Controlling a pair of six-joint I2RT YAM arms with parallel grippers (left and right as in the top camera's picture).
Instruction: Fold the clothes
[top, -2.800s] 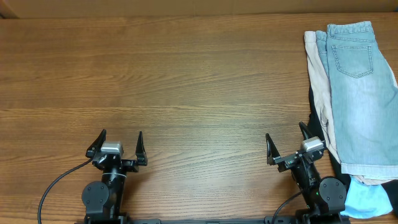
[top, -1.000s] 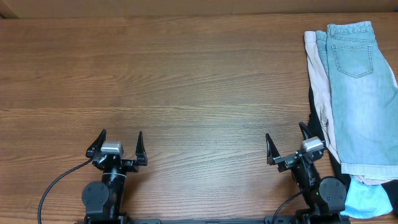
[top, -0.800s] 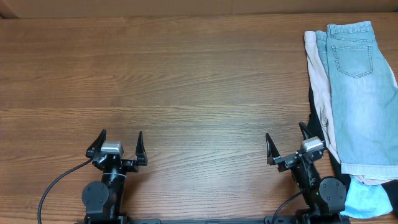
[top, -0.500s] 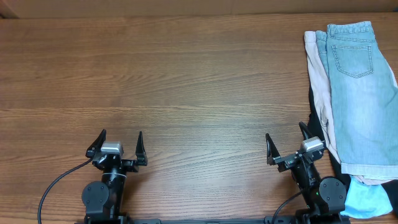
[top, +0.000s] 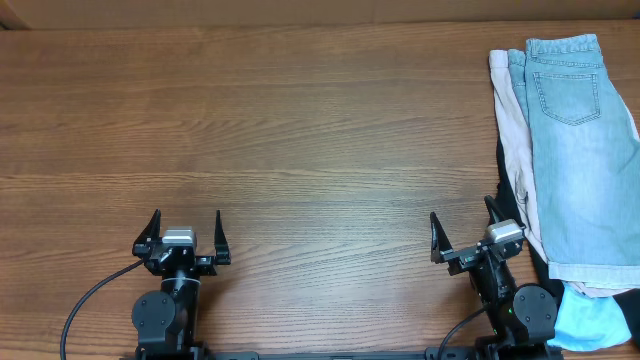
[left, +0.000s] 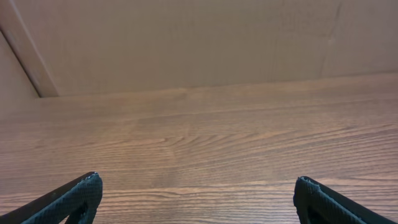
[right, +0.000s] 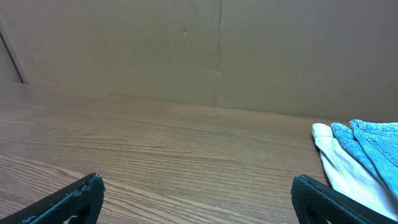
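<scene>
Fingers: left fingers (left: 71, 196) and right fingers (right: 74, 196) spread wide, holding nothing | Clothes: denim shorts (top: 585, 150) lay atop beige shorts (top: 510, 120) at the tabletop's (top: 300, 120) right edge | Handling: likely soft, floppy, fairly weighty; pinch waistband or hem corners.

The desk (top: 300, 120) is brown wood-grain, smooth with a soft satin sheen (laminate or solid wood, I cannot tell). The denim shorts (top: 585, 150) are faded light-blue woven cloth, matt, with raised stitched seams. The beige shorts (top: 508, 110) are plain matt cloth. The black garment (top: 512, 195) and pale-blue garment (top: 590, 325) are cloth too, their weave too small to tell. The left gripper (top: 186, 218) and right gripper (top: 461, 212) look like matt black plastic, with finely textured fingers (left: 68, 199). The wall (left: 186, 43) looks like dull brown cardboard.
</scene>
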